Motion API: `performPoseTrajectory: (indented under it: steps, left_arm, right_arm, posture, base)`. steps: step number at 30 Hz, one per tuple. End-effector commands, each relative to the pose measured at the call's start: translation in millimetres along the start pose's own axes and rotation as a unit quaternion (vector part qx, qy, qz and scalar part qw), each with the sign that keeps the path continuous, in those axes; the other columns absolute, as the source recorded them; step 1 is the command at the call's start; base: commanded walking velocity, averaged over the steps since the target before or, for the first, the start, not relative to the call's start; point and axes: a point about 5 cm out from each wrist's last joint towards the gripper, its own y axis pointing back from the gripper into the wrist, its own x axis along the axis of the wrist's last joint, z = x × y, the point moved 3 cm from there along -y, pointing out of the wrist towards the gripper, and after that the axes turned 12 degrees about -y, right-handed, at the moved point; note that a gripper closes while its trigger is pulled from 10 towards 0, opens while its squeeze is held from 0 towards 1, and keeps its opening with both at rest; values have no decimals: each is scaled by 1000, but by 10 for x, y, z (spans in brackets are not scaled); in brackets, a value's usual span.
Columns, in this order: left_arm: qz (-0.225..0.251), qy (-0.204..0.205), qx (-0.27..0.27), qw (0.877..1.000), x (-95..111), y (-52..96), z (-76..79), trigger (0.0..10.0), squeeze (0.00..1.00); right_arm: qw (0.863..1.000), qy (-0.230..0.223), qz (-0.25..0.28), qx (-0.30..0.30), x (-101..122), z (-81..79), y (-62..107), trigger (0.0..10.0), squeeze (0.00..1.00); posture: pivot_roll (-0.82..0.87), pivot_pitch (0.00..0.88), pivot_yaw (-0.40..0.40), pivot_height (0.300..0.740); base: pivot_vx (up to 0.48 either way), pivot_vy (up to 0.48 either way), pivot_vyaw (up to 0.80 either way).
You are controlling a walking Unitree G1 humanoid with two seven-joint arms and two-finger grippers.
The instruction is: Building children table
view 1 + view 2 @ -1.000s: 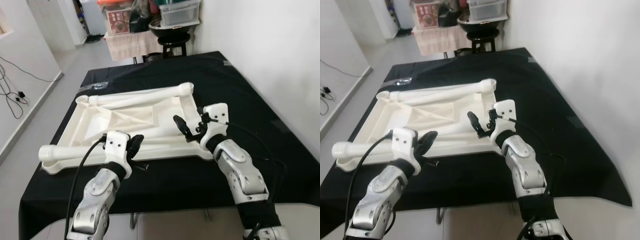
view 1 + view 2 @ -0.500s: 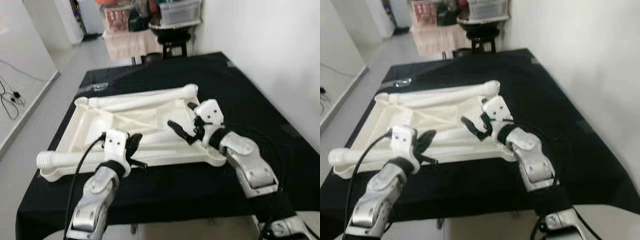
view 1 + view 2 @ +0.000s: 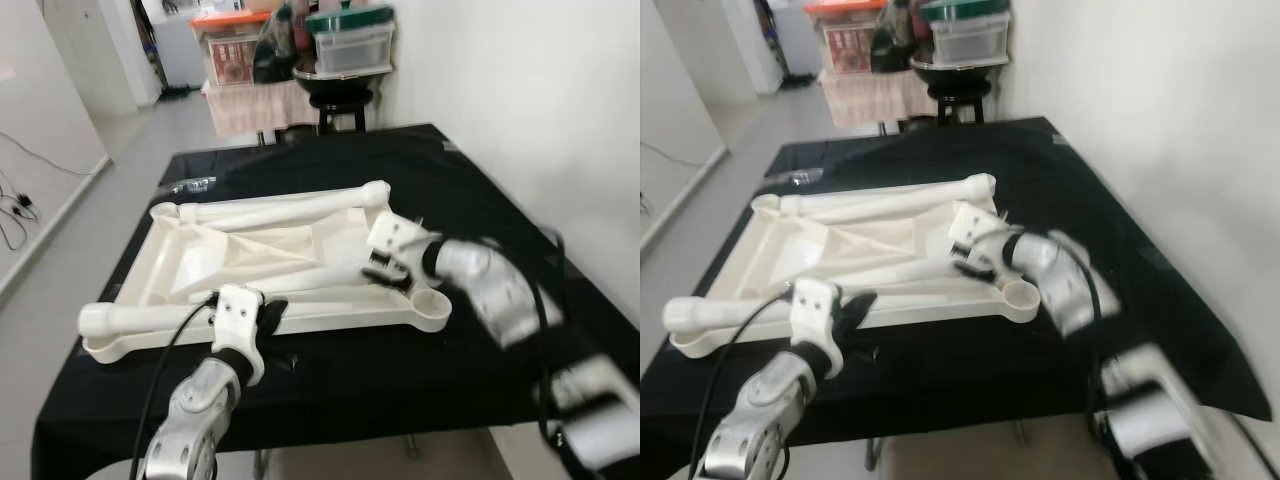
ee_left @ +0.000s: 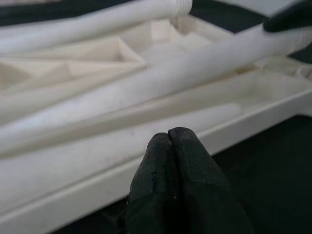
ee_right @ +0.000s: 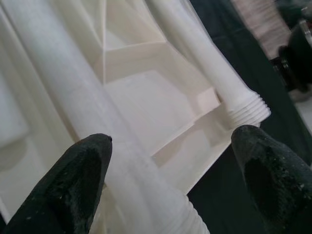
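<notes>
Right pincer (image 5: 170,175) hangs spread over a loose leg (image 5: 92,131) in the upturned tabletop (image 3: 300,245). Left pincer (image 4: 171,146), pressed together, waits at 6 o'clock; I judge no leg fitted yet.

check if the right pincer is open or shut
Open. In the right wrist view its two black fingers stand wide apart, straddling a white table leg lying in the upturned tabletop.

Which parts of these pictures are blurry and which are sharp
Both eye views: the right arm is smeared by motion blur, while the white tabletop and left gripper look fairly crisp. Left wrist view: the fingers are sharp, the legs behind soft. Right wrist view: evenly lit, fingertips slightly soft.
</notes>
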Motion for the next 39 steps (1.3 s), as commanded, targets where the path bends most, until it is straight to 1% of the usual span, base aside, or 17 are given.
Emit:
performPoseTrajectory:
  steps: [1, 2, 3, 5, 7, 8, 9, 10, 13, 14, 17, 19, 21, 26, 31, 32, 39]
  left_arm:
    - [-7, 3, 0, 1000, -20, 6, 5, 10000, 0]
    - [-7, 3, 0, 1000, -20, 6, 5, 10000, 0]
    - [-9, 6, 0, 1000, -27, 18, 9, 10000, 0]
    - [-9, 8, 0, 1000, -31, 26, 12, 10000, 0]
    - [-13, 8, -7, 1000, -44, 77, 65, 10000, 0]
    - [-13, 8, -7, 1000, -44, 77, 65, 10000, 0]
    - [-14, 10, -11, 1000, -50, 104, 90, 10000, 0]
    - [-14, 10, -11, 1000, -50, 104, 90, 10000, 0]
    - [-20, 21, -18, 999, -66, 184, 156, 10000, 0]
    - [-20, 21, -18, 999, -66, 184, 156, 10000, 0]
    - [-23, 25, -20, 999, -67, 205, 185, 10000, 0]
    - [-24, 28, -21, 999, -62, 225, 211, 10000, 0]
    - [-24, 32, -21, 999, -59, 241, 231, 10000, 0]
    - [-25, 38, -18, 999, -52, 260, 244, 10000, 0]
    - [-25, 42, -15, 999, -34, 278, 263, 10000, 0]
    - [-25, 43, -15, 999, -31, 279, 264, 10000, 0]
    - [-25, 47, -10, 999, -15, 280, 262, 10000, 0]
  right_arm:
    - [999, 10, -16, 45, 1, -169, -111, 10000, 0]
    - [999, 10, -16, 45, 1, -169, -111, 10000, 0]
    - [998, 19, -32, 44, 21, -151, -149, 10000, 0]
    - [998, 25, -43, 43, 32, -136, -172, 10000, 0]
    - [989, 56, -108, 88, -1, -210, -250, 10000, 0]
    - [989, 56, -108, 88, -1, -210, -250, 10000, 0]
    - [983, 69, -132, 109, 7, -239, -274, 10000, 0]
    - [983, 69, -132, 109, 7, -239, -274, 10000, 0]
    - [972, 88, -173, 132, 109, -244, -327, 10000, 0]
    - [972, 88, -173, 132, 109, -244, -327, 10000, 0]
    - [961, 119, -209, 139, 97, -232, -332, 10000, 0]
    - [944, 148, -253, 151, 38, -230, -311, 10000, 0]
    - [936, 161, -273, 151, 27, -223, -308, 10000, 0]
    - [933, 168, -287, 138, 69, -199, -322, 10000, 0]
    - [937, 166, -289, 110, 128, -182, -358, 10000, 0]
    - [936, 166, -289, 110, 128, -191, -365, 0, 0]
    - [926, 183, -306, 124, 59, -223, -363, 0, 0]
  posture:
    - [-67, 0, 44, 740]
    - [-67, 0, 44, 740]
    - [-64, 0, 40, 740]
    - [-64, 0, 40, 740]
    - [-55, 0, 31, 740]
    - [-55, 0, 31, 740]
    - [-51, 0, 23, 740]
    - [-51, 0, 23, 740]
    - [-52, 0, 12, 740]
    - [-52, 0, 12, 740]
    - [-53, 0, 7, 740]
    - [-54, 0, -11, 740]
    - [-59, 4, -18, 740]
    - [-63, 16, -32, 740]
    - [-60, 19, -40, 740]
    - [-59, 19, -42, 740]
    - [-64, 20, -47, 740]
  base:
    - [0, 0, 0]
    - [0, 0, 0]
    - [0, 0, 0]
    - [0, 0, 0]
    - [0, 0, 0]
    - [0, 0, 0]
    - [0, 0, 0]
    - [0, 0, 0]
    - [0, 0, 0]
    - [0, 0, 0]
    - [0, 0, 0]
    - [0, 0, 0]
    - [0, 0, 0]
    - [0, 0, 0]
    - [0, 0, 0]
    - [0, 0, 0]
    - [0, 0, 0]
